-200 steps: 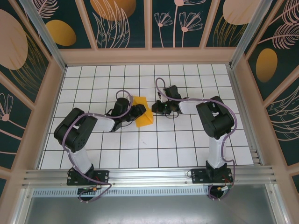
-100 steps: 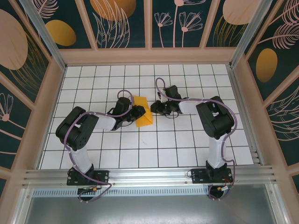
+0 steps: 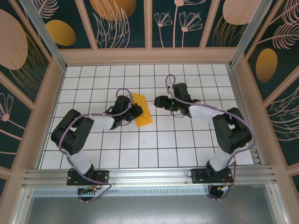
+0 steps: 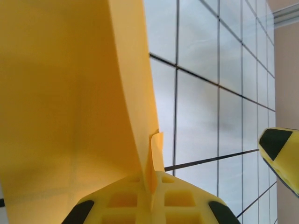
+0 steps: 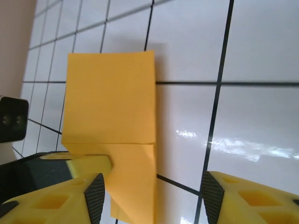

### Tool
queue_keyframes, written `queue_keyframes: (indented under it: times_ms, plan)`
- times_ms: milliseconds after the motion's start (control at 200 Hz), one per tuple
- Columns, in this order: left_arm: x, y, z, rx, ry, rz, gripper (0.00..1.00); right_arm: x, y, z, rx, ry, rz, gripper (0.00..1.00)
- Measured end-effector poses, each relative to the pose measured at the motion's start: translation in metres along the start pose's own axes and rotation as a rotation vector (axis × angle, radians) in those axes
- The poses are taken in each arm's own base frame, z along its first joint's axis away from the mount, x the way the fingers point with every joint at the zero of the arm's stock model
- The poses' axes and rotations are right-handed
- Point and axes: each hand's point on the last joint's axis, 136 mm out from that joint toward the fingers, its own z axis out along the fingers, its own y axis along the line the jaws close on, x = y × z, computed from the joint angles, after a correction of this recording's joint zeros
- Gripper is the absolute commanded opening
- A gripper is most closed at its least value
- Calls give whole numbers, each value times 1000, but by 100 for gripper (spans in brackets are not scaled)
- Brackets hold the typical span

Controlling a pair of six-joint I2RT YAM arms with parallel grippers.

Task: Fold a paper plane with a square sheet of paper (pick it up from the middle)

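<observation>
Left gripper [image 3: 134, 112] has just pinched the folded paper sheet [image 3: 143, 113] — right gripper [image 3: 160, 101], spread, has let go and backed off to its two o'clock.

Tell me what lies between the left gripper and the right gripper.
The folded paper lies there, seen in the top view: the left gripper is shut on its edge, and the open right gripper stands beside it.

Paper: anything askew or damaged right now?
No tears visible. The folded paper is pinched in the left hand and bows rather than lying flat on the table. At the pinch a small inner flap peeks out, so the layers aren't flush there.
</observation>
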Motion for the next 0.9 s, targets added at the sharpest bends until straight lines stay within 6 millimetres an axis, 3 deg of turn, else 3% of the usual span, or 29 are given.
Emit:
queue_keyframes:
  times_ms: [250,350,465,605,791,901]
  plan:
    - [-58,-45,-51,-118,-159,218,0,-24,-23,-55,116,-207,12,71]
    - [-80,-47,-67,-251,-222,311,0,-29,-33,-72,160,-269,21,74]
    - [-93,-40,-78,-434,-262,416,0,-35,-43,-87,202,-328,42,77]
    - [-95,-24,-68,-648,-268,530,0,-33,-61,-103,247,-376,103,78]
    - [-83,13,-35,-927,-216,668,0,-44,-89,-127,301,-439,232,78]
    - [-76,23,-17,-1030,-197,742,0,-49,-96,-140,308,-473,279,78]
